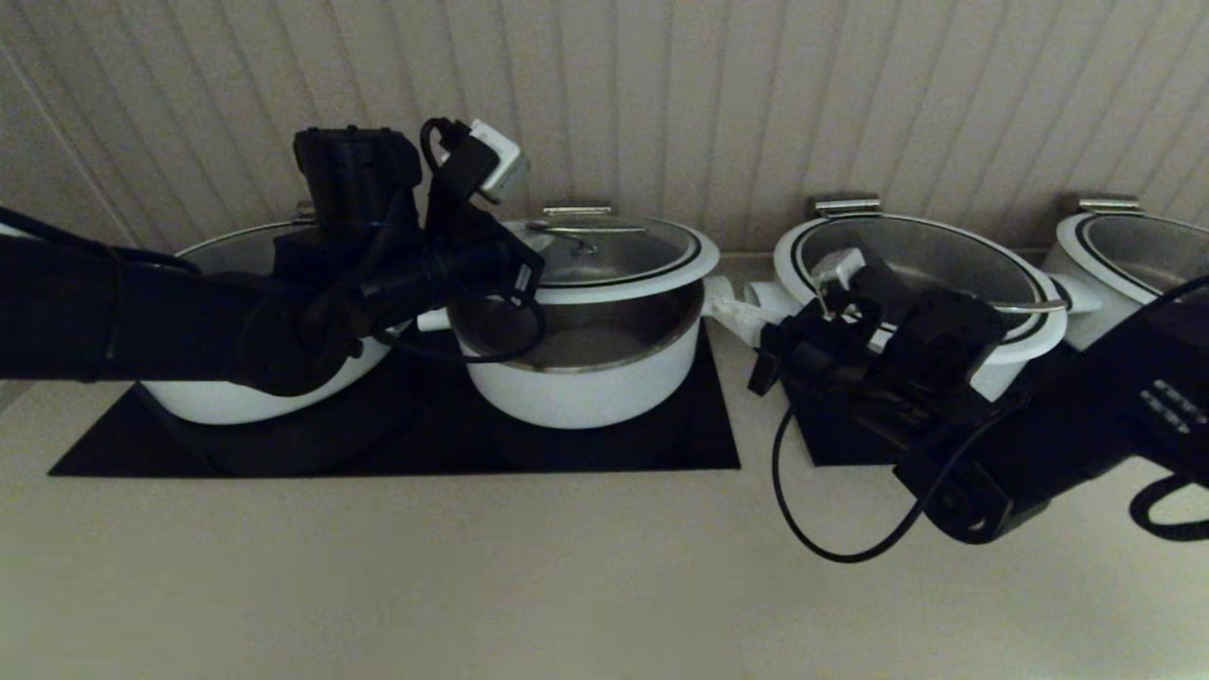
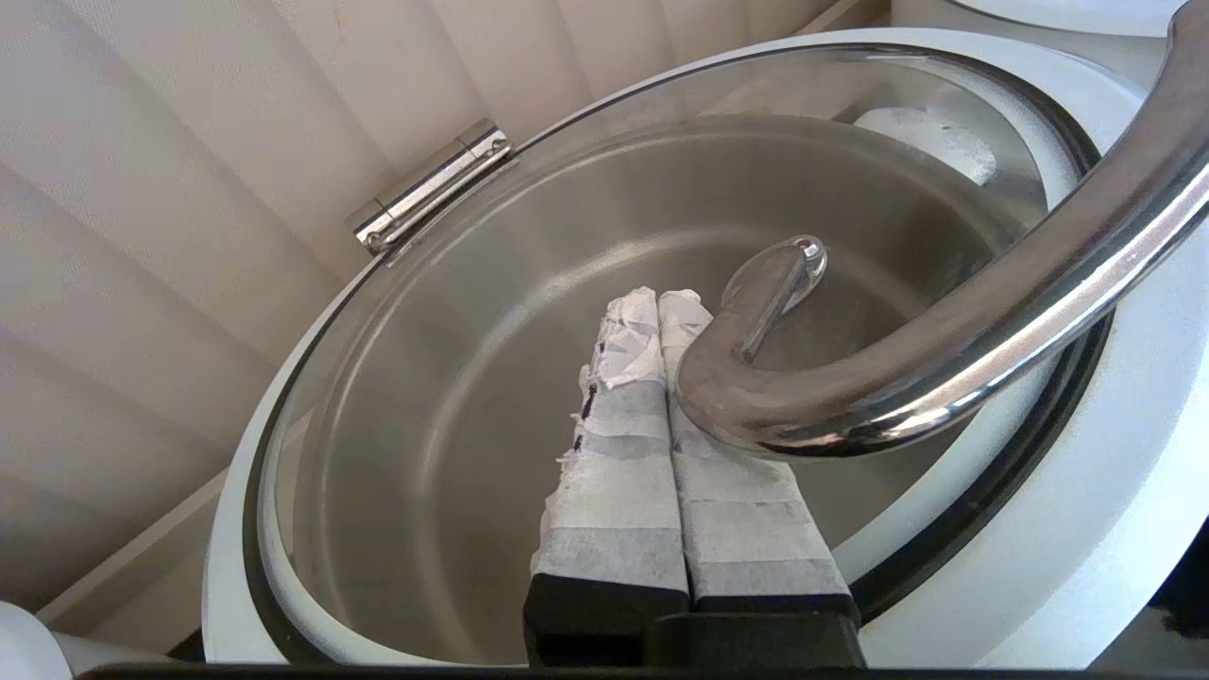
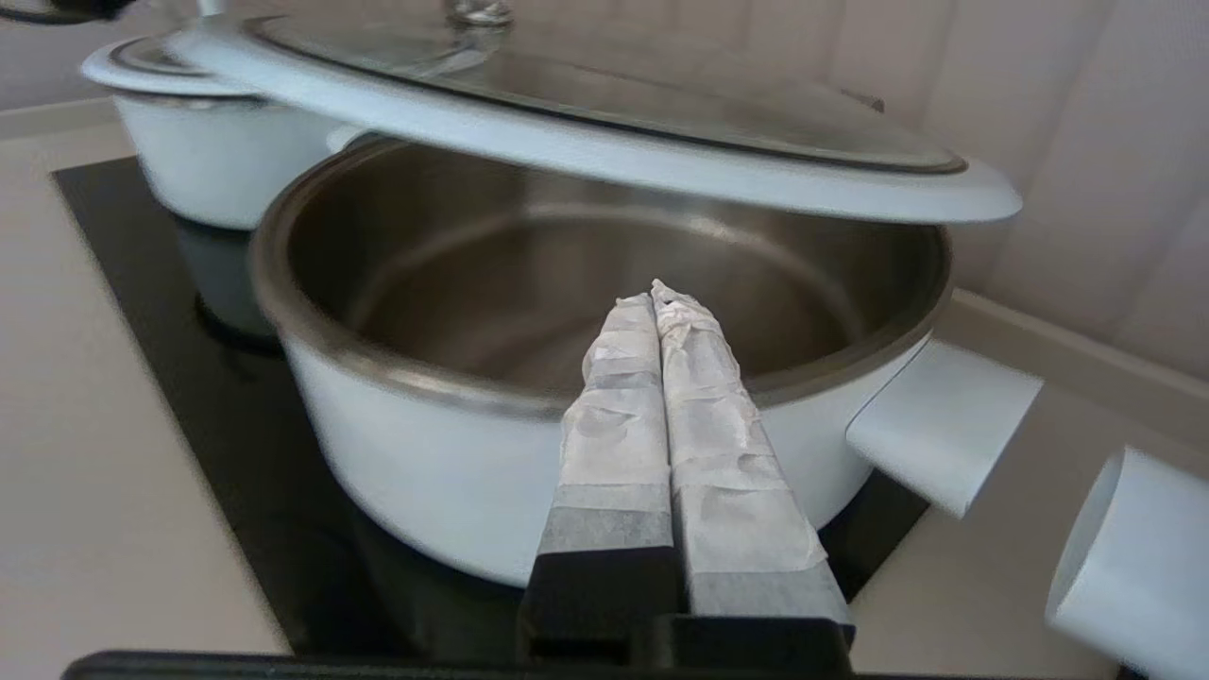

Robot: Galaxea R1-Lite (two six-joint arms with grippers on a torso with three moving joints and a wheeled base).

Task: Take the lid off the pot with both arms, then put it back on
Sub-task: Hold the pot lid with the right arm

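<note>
right gripper (image 3: pixel 656 307): fingers pressed together, holding nothing, just short of the pot's near wall | pot (image 1: pixel 590 373): open, on a black mat (image 1: pixel 661 434) | lid (image 1: pixel 614 255): raised above the pot's rim | left gripper (image 2: pixel 652 316): fingers together under the lid's steel handle (image 2: pixel 954 349)

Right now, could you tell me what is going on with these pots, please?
The left end effector, shut, is hooked under the steel handle of the lid and holds it above the pot, with a gap over the pot's rim. The right end effector, also shut, hangs beside the pot, apart from the lid. The pot stands on a black mat.
</note>
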